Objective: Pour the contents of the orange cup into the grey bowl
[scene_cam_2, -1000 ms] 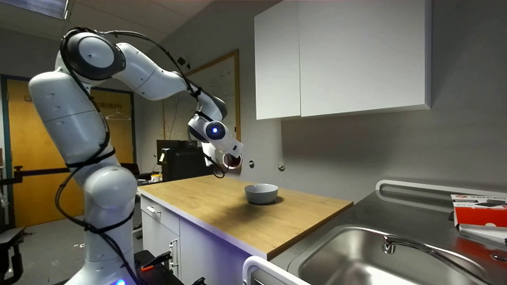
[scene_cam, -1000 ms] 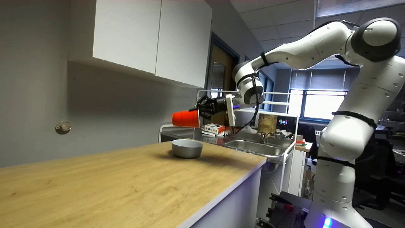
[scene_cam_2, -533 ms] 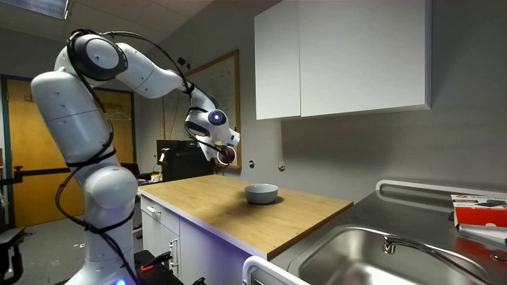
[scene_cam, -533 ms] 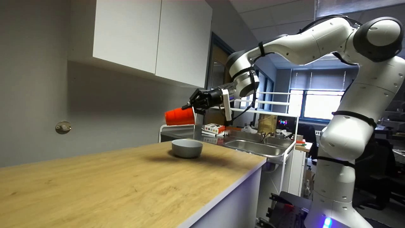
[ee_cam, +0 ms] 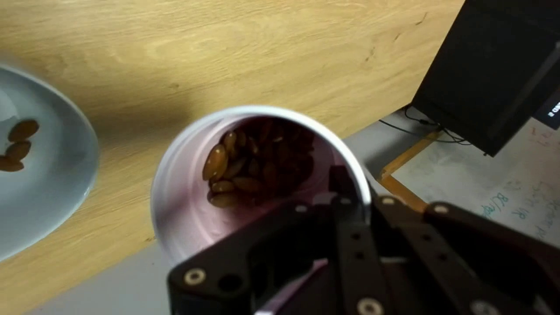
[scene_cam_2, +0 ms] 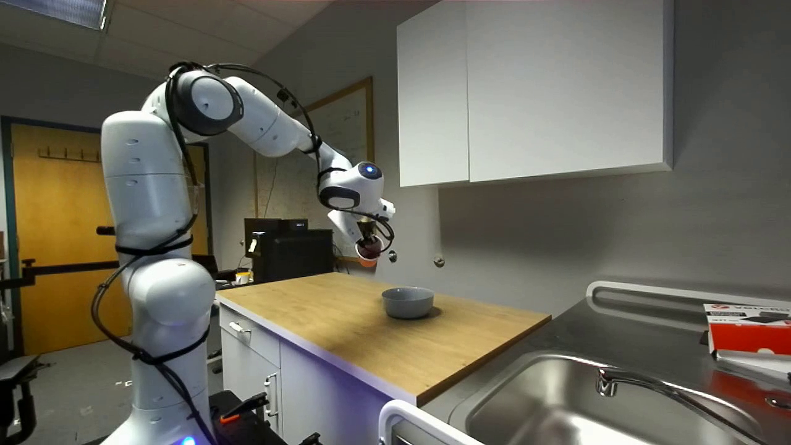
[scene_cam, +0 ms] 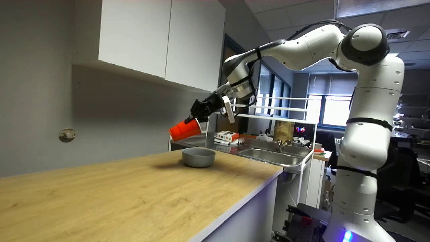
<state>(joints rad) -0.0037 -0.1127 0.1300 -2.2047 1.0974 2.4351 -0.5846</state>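
We have the gripper (ee_cam: 359, 192) pinching the orange cup (scene_cam: 184, 131) by its wall at the rim: in the wrist view we see 1 fingertip inside the mouth, the other outside. Cup's up in the air, off the wooden countertop (scene_cam: 111, 195) & apart from the grey bowl (scene_cam: 198, 160). Its long axis slants: in an exterior view the base (scene_cam: 173, 134) sits low at left, mouth higher at right, twd the arm (scene_cam: 378, 97), so nearer horiz. than vert. there. In an exterior view the mouth (scene_cam_2: 369, 248) faces the cam., w/ a bit of orange showing under the rim. Inside we've a heap of almonds (ee_cam: 258, 168), too dark to count.

The bowl stands upright on the countertop, below & right of the cup in both exterior views; wrist view has it at left, partly cut off, w/ 3 almonds visible. Farther out: sink (scene_cam_2: 525, 389) w/ faucet (scene_cam_2: 649, 383), red-&-white box (scene_cam_2: 751, 337) nr it, white wall cabinet (scene_cam_2: 544, 93).
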